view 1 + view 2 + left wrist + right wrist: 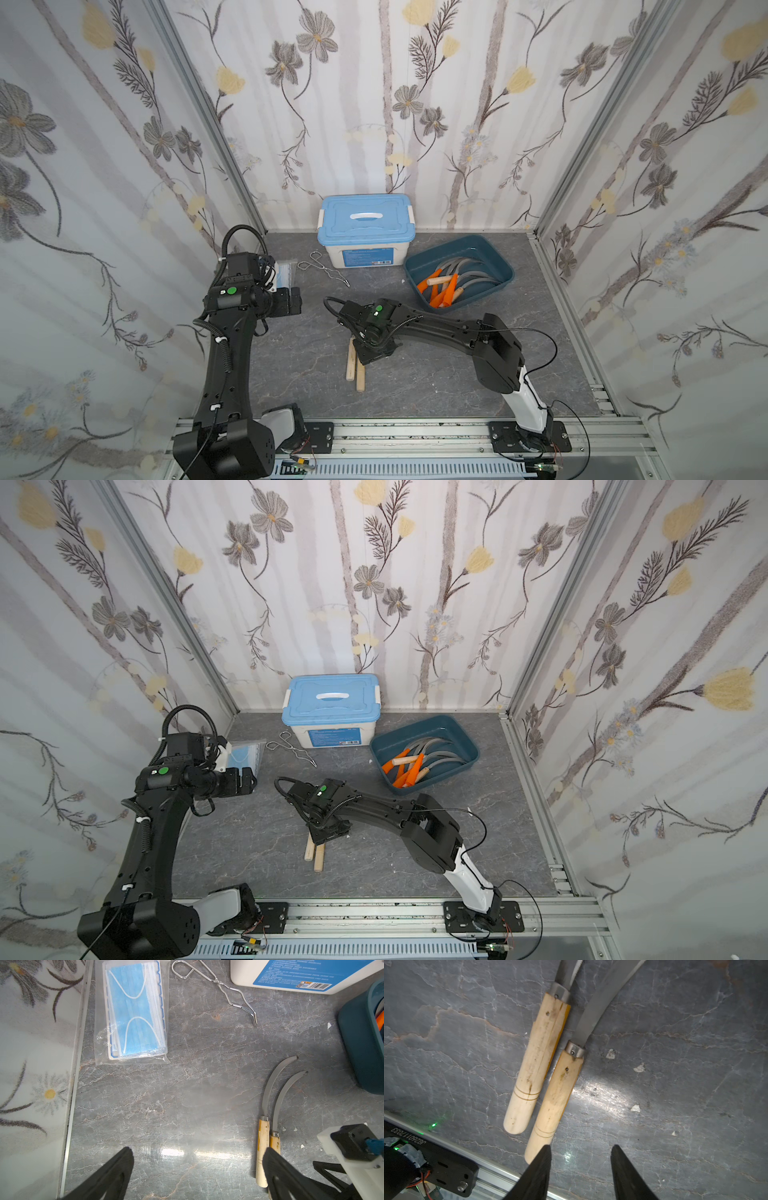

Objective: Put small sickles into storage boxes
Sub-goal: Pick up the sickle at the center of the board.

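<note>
Two small sickles with pale wooden handles (356,371) (314,852) lie side by side on the grey table, their blades curving toward the storage box. In the right wrist view both handles (533,1064) sit just ahead of my right gripper (581,1149). It is open with bare table between its fingers, and one finger overlaps the end of the nearer handle. My left gripper (197,1151) is wide open and empty over the table, left of the sickles (265,1136). The storage box (505,270) (473,750), a teal tray, holds several sickles (444,286) with orange and wooden handles.
A white box with a blue lid (365,232) stands at the back wall. Metal wire tongs (328,268) (228,995) lie in front of it, and a bagged pack of blue masks (135,1012) lies at the left wall. Papered walls close in three sides.
</note>
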Tool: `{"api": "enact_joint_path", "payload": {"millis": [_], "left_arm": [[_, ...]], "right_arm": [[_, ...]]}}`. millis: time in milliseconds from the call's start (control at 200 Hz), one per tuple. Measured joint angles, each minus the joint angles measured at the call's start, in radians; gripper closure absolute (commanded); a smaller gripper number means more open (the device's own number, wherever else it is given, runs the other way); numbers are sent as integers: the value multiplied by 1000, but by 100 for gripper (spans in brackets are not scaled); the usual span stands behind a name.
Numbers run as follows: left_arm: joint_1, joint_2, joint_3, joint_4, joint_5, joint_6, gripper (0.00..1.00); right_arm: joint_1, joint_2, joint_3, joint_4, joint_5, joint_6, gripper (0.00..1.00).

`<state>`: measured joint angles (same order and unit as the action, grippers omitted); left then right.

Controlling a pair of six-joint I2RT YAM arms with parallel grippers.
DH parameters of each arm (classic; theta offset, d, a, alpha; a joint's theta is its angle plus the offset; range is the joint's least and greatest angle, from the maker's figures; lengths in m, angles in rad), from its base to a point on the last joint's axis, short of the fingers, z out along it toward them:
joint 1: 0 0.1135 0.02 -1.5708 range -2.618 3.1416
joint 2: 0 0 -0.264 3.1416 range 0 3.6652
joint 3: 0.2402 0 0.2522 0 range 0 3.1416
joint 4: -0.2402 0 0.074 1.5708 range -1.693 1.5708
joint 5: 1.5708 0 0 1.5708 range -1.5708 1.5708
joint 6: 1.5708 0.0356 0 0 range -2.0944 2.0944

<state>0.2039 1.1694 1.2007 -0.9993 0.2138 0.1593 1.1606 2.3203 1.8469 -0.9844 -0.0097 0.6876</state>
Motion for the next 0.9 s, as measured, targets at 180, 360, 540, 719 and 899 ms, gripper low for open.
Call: {"api": "enact_joint_path", "payload": {"millis": [180,360,540,719,899], "left_arm": [[0,-11,-6,0,0,19,0],[0,-16,13,-1,-2,53,0],[0,-18,27,-2,-4,79,0],[0,-30,19,-7,-4,79,0],[0,-39,16,-8,-4,79,0]], "right_arm": [[-2,53,48,-8,-17,-1,50],[-2,105,96,-41,-34,-19,49],[-6,112,106,-51,-42,-26,49],[-10,129,126,-60,-50,-38,49],[-14,148,163,-66,-58,-53,49]]}}
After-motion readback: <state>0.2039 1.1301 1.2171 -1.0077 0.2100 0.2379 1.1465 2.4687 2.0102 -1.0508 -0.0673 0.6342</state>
